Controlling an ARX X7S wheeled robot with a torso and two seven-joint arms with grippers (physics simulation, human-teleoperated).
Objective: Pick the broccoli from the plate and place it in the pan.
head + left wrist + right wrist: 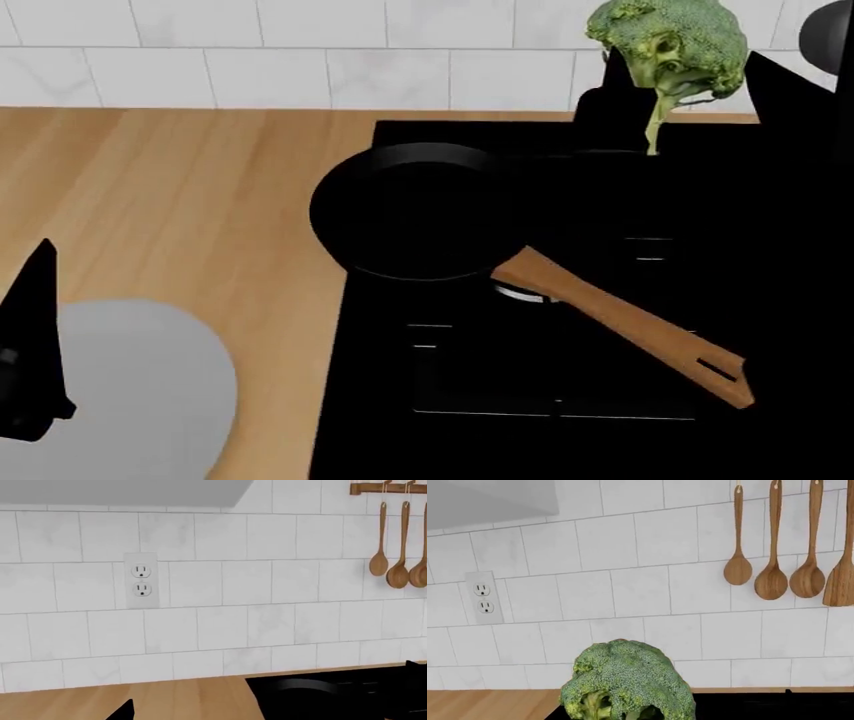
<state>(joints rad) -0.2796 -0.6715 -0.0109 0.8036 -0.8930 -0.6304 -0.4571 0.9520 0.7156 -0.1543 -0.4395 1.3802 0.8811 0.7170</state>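
Your right hand (657,100) grips the broccoli (669,45) by its stalk, lifted beyond the pan (411,211), while your left hand's (30,350) opening can't be told.

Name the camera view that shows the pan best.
Head view: the whole pan shows, on the black cooktop, wooden handle included. The left wrist view catches only its dark rim low at the edge; the right wrist view shows none of it.
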